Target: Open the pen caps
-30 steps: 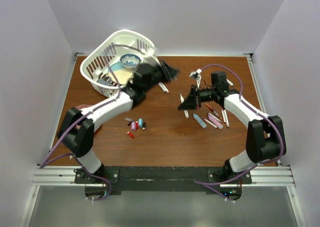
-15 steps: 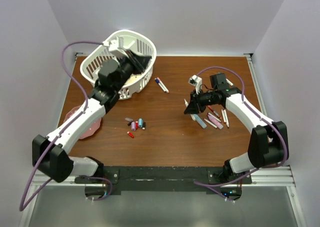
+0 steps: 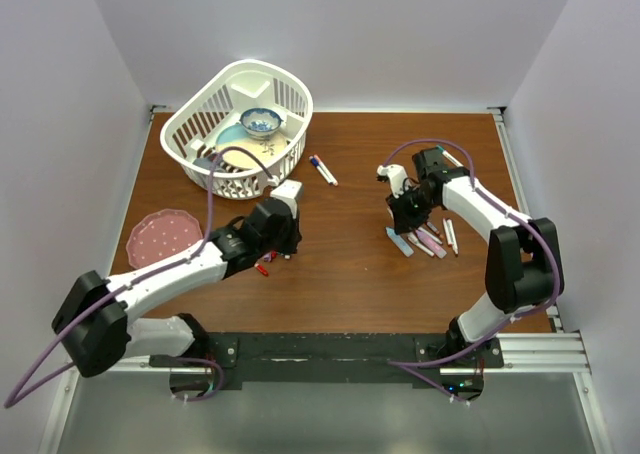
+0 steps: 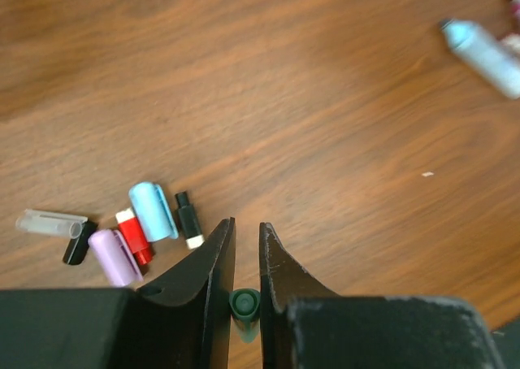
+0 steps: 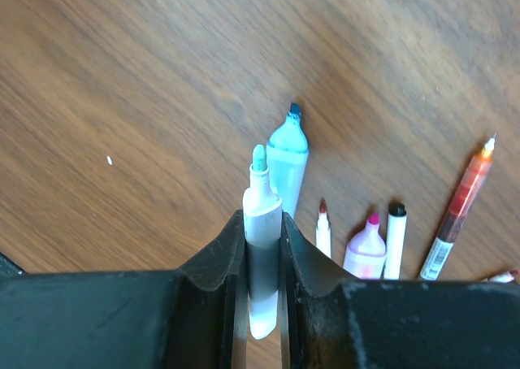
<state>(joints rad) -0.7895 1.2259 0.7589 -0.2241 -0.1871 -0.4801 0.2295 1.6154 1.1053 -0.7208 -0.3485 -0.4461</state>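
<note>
My left gripper (image 3: 281,240) (image 4: 245,227) is shut on a dark teal pen cap (image 4: 243,304), low over the table beside a pile of loose caps: light blue (image 4: 153,210), red (image 4: 132,236), purple (image 4: 114,257) and black (image 4: 187,219). My right gripper (image 3: 406,217) (image 5: 262,216) is shut on an uncapped white pen with a teal tip (image 5: 262,214), held just over a row of uncapped pens (image 3: 428,240): a light-blue one (image 5: 287,162), a pink one (image 5: 365,252) and thin white ones (image 5: 396,240). Two capped pens lie at the back middle of the table.
A white basket (image 3: 292,92) holding a bowl and dishes stands at the back left. A pink plate (image 3: 162,237) lies at the left edge. A clear cap (image 4: 50,221) lies left of the pile. A thin red pen (image 5: 459,208) lies right of the row.
My left arm has swung from the basket down to the cap pile at front centre. My right gripper has moved right and lower, onto the row of pens, with the pen still in it.
</note>
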